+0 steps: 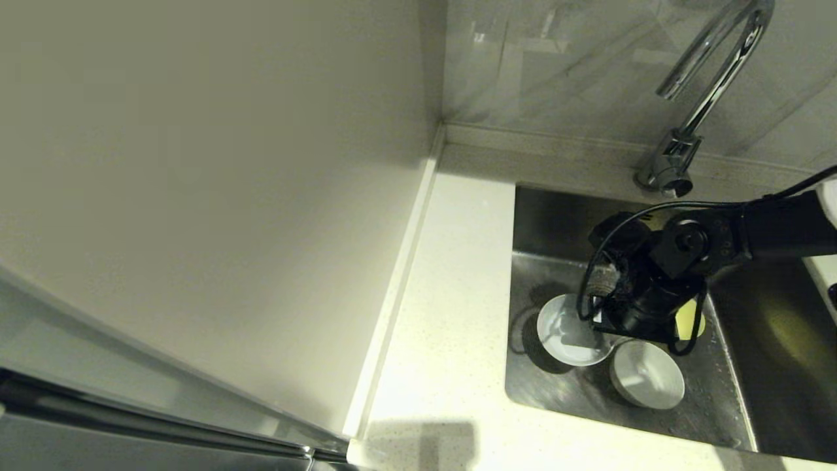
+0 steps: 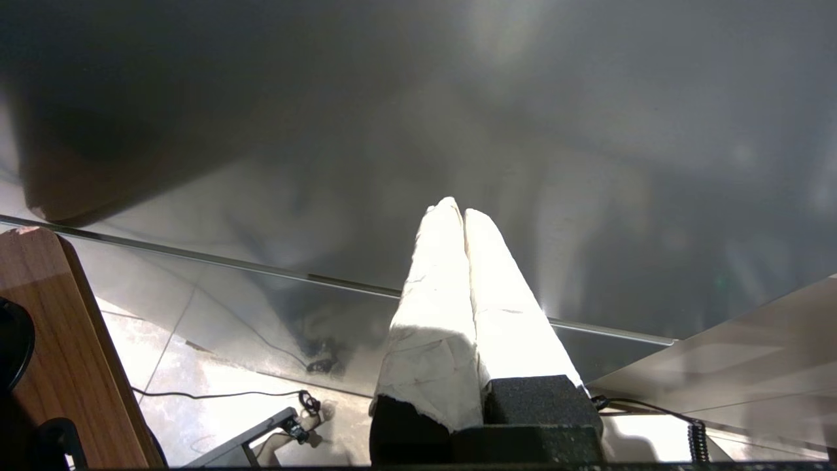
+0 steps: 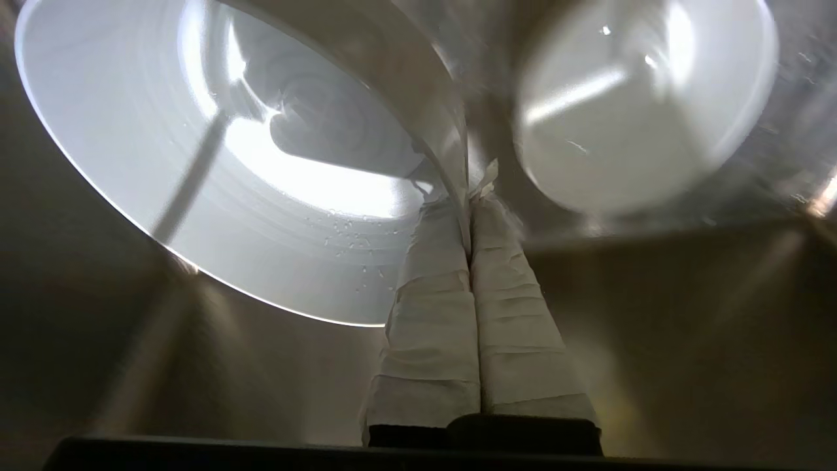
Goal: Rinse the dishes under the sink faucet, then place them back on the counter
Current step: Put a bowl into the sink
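my right pincer [image 3: 469,196] pinching rim of pale grey-blue bowl [image 1: 567,330], tilted in sink [image 1: 562,392] near left wall. step: carrying bowl for rinse; next likely release in sink. count: three bowls, white bowl [image 1: 649,375], yellow bowl [image 1: 690,319] also in sink; tabletop [image 1: 451,294] holds none. left pincer [image 2: 463,216] pressed together, parked away.

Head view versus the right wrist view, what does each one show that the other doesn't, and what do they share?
Only the head view shows the faucet, the counter, the yellow bowl mostly hidden behind the arm, and the whole sink.

Only the right wrist view shows the right gripper with its jaws shut on the rim of the pale grey-blue bowl, with water droplets inside it.

Both show that bowl, the white bowl beside it, and the steel basin floor.
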`<state>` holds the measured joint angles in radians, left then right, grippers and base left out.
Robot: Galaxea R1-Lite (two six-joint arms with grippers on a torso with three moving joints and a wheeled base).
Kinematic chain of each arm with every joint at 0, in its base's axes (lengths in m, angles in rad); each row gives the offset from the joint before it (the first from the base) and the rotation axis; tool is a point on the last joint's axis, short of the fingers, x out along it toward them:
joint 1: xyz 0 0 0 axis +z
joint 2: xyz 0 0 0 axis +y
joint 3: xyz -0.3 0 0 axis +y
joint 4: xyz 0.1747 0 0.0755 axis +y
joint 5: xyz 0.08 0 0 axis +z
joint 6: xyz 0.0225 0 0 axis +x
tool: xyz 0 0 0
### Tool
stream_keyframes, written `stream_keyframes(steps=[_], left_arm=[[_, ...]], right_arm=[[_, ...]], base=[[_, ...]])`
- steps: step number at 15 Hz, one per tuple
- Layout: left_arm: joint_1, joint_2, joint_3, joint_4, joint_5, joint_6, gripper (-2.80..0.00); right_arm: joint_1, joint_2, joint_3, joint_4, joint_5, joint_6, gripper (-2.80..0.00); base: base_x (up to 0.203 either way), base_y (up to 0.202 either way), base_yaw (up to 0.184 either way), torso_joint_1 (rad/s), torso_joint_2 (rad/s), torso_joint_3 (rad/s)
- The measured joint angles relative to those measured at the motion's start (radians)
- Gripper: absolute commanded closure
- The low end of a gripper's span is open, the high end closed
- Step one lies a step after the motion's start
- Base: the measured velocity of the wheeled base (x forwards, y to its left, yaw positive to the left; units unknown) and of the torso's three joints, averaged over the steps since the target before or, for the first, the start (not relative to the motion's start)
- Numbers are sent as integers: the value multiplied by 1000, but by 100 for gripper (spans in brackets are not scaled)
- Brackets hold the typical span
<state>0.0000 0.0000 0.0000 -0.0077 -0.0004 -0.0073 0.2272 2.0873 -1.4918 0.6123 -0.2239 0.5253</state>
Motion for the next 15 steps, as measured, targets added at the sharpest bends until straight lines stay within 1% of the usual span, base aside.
stream_keyframes(steps=[2, 5, 8, 12, 13, 15], left_arm=[[0, 0, 0, 0, 0, 0, 0], [0, 0, 0, 0, 0, 0, 0], [0, 0, 0, 0, 0, 0, 0], [0, 0, 0, 0, 0, 0, 0], [0, 0, 0, 0, 0, 0, 0], [0, 0, 0, 0, 0, 0, 0]], right_arm=[[10, 48, -31, -1, -26, 24, 0], [14, 114, -78, -2, -40, 55, 0], [14, 182, -152, -1, -75, 65, 0], [12, 234, -202, 3, -84, 87, 0], [10, 240, -202, 3, -96, 87, -280], [6, 251, -201, 4, -126, 87, -280]], base=[[0, 0, 0, 0, 0, 0], [0, 0, 0, 0, 0, 0], [0, 0, 0, 0, 0, 0], [0, 0, 0, 0, 0, 0], [0, 0, 0, 0, 0, 0], [0, 0, 0, 0, 0, 0]])
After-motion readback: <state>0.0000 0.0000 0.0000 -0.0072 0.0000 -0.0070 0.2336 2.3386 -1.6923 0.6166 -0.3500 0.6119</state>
